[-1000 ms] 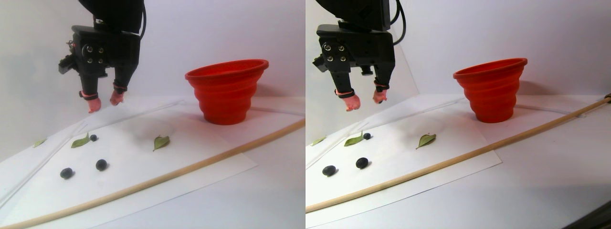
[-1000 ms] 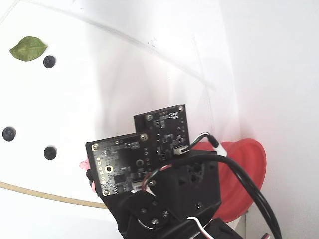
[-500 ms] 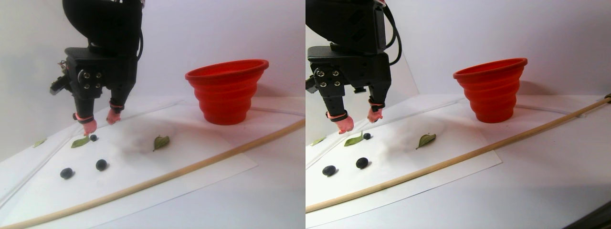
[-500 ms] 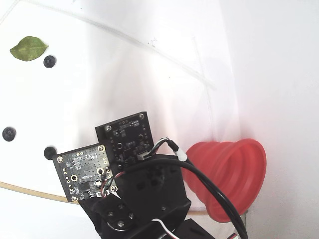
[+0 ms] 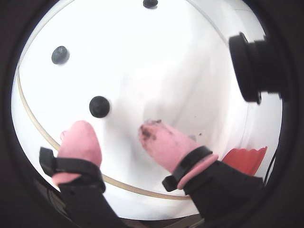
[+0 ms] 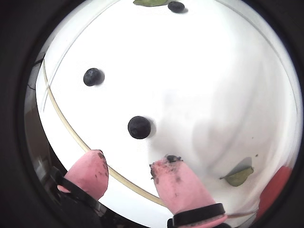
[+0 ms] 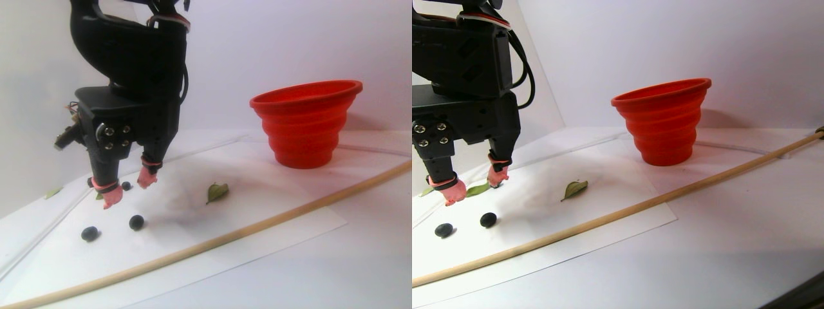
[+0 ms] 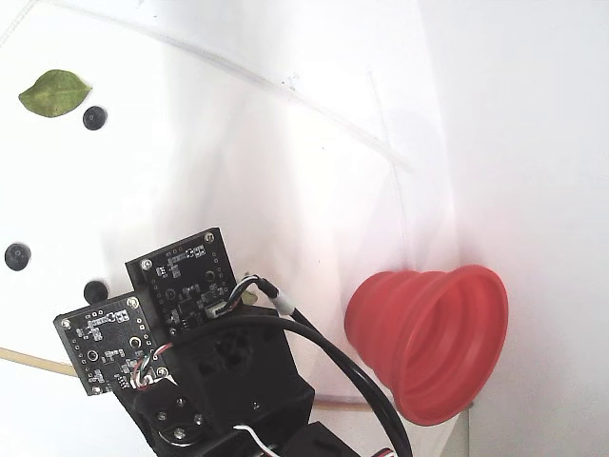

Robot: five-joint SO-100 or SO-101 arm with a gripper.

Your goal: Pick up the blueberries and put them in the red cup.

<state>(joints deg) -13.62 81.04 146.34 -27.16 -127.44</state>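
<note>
Three blueberries lie on the white sheet: one [image 7: 136,222] nearest my gripper, one [image 7: 90,233] left of it, one [image 7: 126,185] farther back by a leaf. In a wrist view the nearest berry [image 6: 139,127] sits just ahead of the pink fingertips, on the paper and apart from them. My gripper [image 7: 127,192] hangs low over the sheet, open, with nothing between its fingers [image 5: 78,137]. The red cup [image 7: 306,122] stands upright at the back right, well away from the gripper. In the fixed view the arm covers part of the sheet, beside the cup [image 8: 433,338].
A long wooden stick [image 7: 257,222] runs diagonally across the sheet's front. Green leaves lie on the paper: one [image 7: 217,191] mid-sheet, one [image 8: 54,92] beside the far berry. A wall stands close behind. A black camera lens [image 5: 256,66] juts into a wrist view.
The gripper has come down and shifted forward-left from above the mid-sheet leaf to just over the nearest berry. It stays open. Berries, leaves and cup have not moved.
</note>
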